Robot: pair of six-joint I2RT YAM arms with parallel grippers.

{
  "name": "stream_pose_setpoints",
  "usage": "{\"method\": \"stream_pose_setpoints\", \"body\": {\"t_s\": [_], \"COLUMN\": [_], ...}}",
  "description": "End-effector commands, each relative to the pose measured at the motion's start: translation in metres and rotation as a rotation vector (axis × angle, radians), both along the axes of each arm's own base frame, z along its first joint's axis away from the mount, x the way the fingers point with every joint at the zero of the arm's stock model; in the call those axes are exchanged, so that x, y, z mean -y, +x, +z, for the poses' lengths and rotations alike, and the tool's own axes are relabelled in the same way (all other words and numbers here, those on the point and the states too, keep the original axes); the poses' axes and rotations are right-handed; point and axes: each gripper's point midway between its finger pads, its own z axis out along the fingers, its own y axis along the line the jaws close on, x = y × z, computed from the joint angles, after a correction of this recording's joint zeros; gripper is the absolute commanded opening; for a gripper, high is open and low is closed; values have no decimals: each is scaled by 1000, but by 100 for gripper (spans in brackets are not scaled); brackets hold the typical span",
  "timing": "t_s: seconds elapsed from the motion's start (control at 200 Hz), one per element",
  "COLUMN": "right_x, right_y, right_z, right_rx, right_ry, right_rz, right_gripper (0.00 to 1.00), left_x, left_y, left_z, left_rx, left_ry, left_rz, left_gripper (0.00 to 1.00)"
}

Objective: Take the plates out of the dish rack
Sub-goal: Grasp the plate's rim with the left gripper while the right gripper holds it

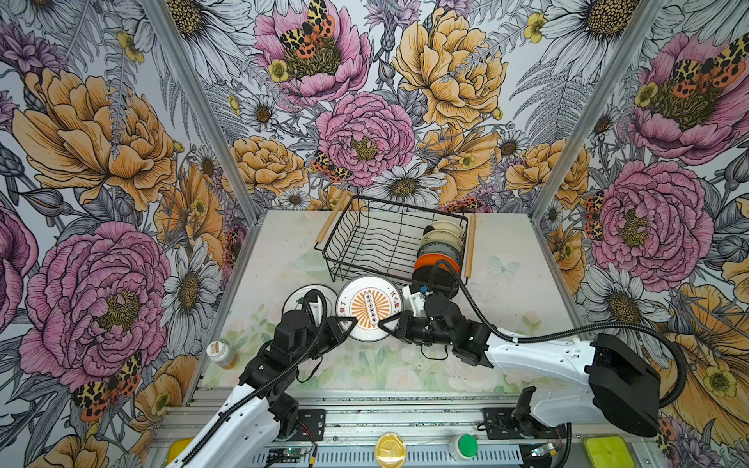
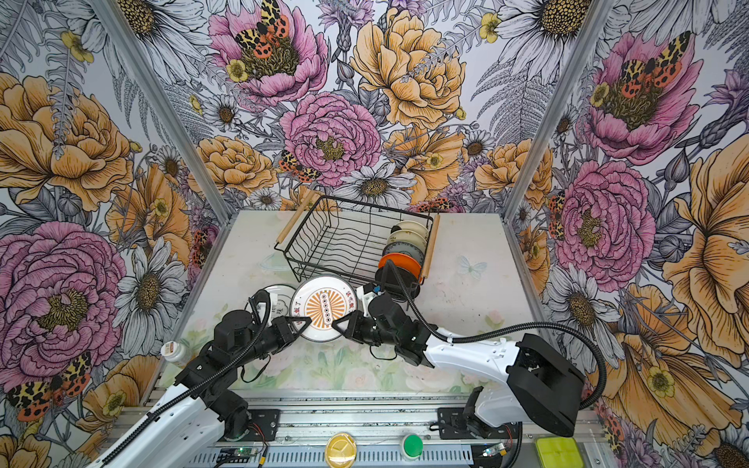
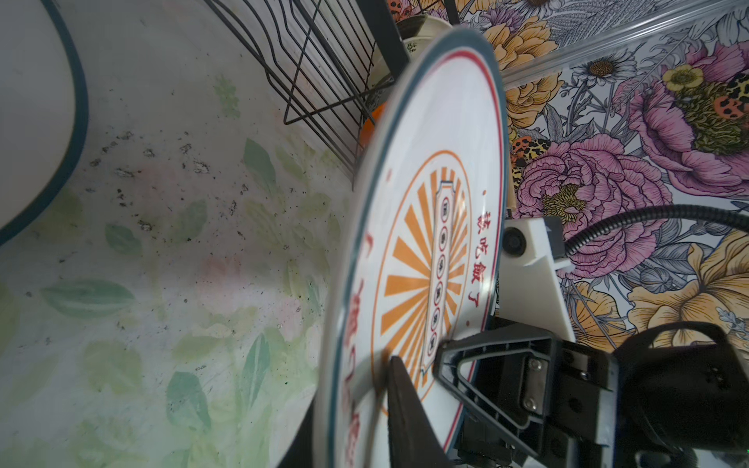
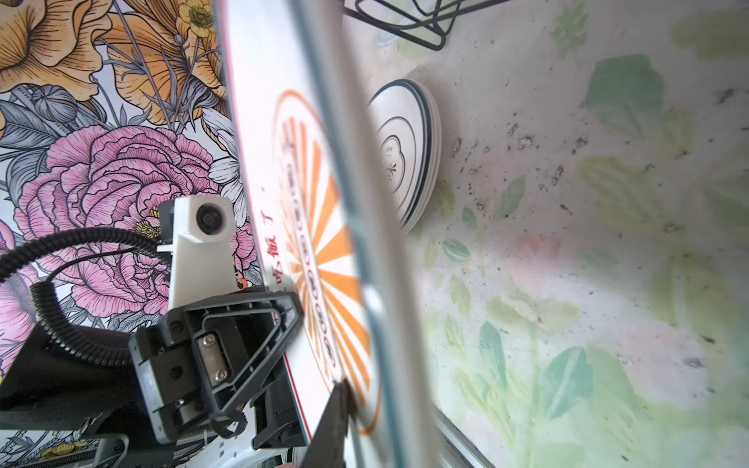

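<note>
A white plate with an orange sunburst [image 1: 369, 308] [image 2: 324, 308] hangs above the table in front of the dish rack [image 1: 405, 206] [image 2: 356, 204]. My left gripper [image 1: 350, 322] [image 3: 364, 405] is shut on its left rim. My right gripper [image 1: 383, 324] [image 4: 364, 421] straddles the right rim; I cannot tell whether it still presses. Several plates [image 1: 439, 251] stand at the rack's right end: cream, grey, orange and black. White plates with dark rims [image 1: 300, 295] [image 4: 409, 154] lie stacked on the table, left of the held plate.
The rack's wooden handles [image 1: 332, 221] [image 1: 470, 247] stick out at both ends. A small bottle [image 1: 221, 353] stands at the table's left edge near my left arm. The right arm's cable [image 1: 466, 291] arcs over the rack's near right corner.
</note>
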Motion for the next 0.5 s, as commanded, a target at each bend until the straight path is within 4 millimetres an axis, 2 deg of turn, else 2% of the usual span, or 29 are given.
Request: {"method": "stream_pose_setpoints", "body": {"t_s": [0.0,0.13,0.235,0.315,0.495], "right_x": [-22,-22,-20,-15,11], "right_y": [-4,-1,1,3,10], "right_z": [42,41,44,43,39], "right_rx": [102,106,115,119,152], "right_ry": [105,103,101,90,0], "right_rz": [68,63,59,54,8], "right_gripper": [25,34,36,43,61], "left_x": [6,2,-2,-6,-23], "left_y": [-7,-7,-7,-6,-3], "left_z": [0,-2,-4,-3,-1], "left_rx": [7,-4,-17,-22,-48], "left_ry": [26,40,46,41,40], "left_rz": [-67,-58,-46,-30,34], "left_gripper": [15,12,8,6,1]}}
